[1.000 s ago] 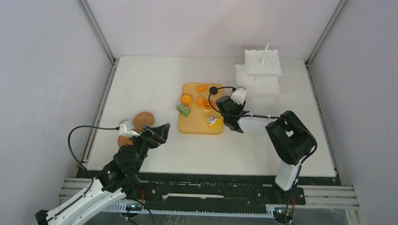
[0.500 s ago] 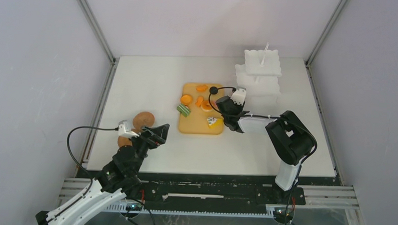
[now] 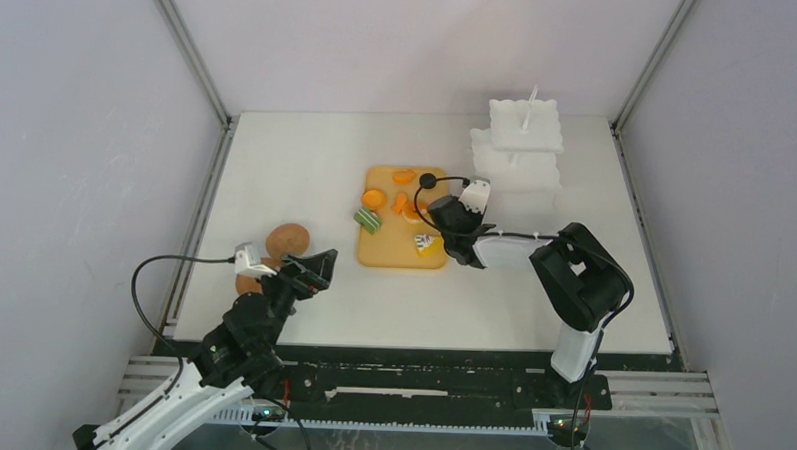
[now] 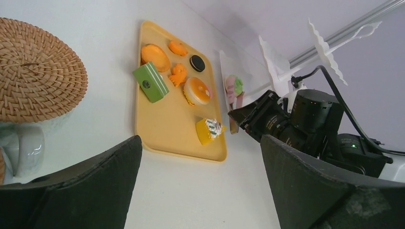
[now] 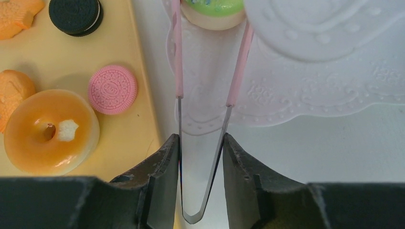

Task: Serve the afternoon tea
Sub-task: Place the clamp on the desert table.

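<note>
In the right wrist view the board (image 5: 129, 43) was cut off by the left and top edges. An orange pastry (image 5: 14, 16) at its top left corner and a second orange pastry (image 5: 12, 90) below it showed only in part. The black round (image 5: 74, 14) on the board was cut at its upper rim.

Just right of the board, the green donut (image 5: 212, 10) between the tips of the tongs (image 5: 177, 71) was cut by the top edge. Below the board, the right gripper (image 5: 200, 143) was dark and blurred, and its fingers ran out of the bottom edge.

In the left wrist view, left of the board, a coaster (image 4: 33, 71) was cut by the left edge. A mug (image 4: 21, 148) was partly hidden behind a blurred finger of the left gripper (image 4: 200, 148).

From above, the pastries (image 3: 405, 205) on the board were too small to tell apart.
</note>
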Available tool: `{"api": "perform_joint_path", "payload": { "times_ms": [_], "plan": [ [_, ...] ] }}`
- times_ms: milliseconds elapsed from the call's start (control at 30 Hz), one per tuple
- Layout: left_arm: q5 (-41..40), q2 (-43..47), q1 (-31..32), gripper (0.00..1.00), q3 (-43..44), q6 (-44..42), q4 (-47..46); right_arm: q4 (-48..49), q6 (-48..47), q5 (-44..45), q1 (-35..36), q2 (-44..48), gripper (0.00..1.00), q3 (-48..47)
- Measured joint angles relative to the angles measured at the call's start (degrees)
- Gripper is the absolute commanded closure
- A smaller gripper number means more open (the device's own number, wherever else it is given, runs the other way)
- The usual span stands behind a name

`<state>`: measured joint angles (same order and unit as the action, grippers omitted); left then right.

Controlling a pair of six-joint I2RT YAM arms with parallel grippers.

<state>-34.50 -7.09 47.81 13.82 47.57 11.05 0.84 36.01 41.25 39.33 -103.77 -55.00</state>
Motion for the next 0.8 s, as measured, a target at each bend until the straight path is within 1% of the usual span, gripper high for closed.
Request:
{"api": "perform_joint_path", "payload": {
  "times_ms": [233,367,467,800],
  "plan": [
    [0.0,0.9,0.0,0.02,0.0,0.0,1.0,-1.7,1.5,0.9,1.5,0.3,0.54,0.0],
    [0.0,0.9,0.0,0.02,0.0,0.0,1.6,-2.0,2.3,0.9,1.9,0.8,0.55,0.5],
    [0.0,1.0,0.0,0.02,0.0,0.0,2.0,-2.0,3.0,0.9,2.0,1.2,0.58,1.0],
    [0.0,1.7,0.0,0.02,0.0,0.0,2.6,-2.9,3.8,1.4,3.7,2.7,0.56,1.9]
  ]
}}
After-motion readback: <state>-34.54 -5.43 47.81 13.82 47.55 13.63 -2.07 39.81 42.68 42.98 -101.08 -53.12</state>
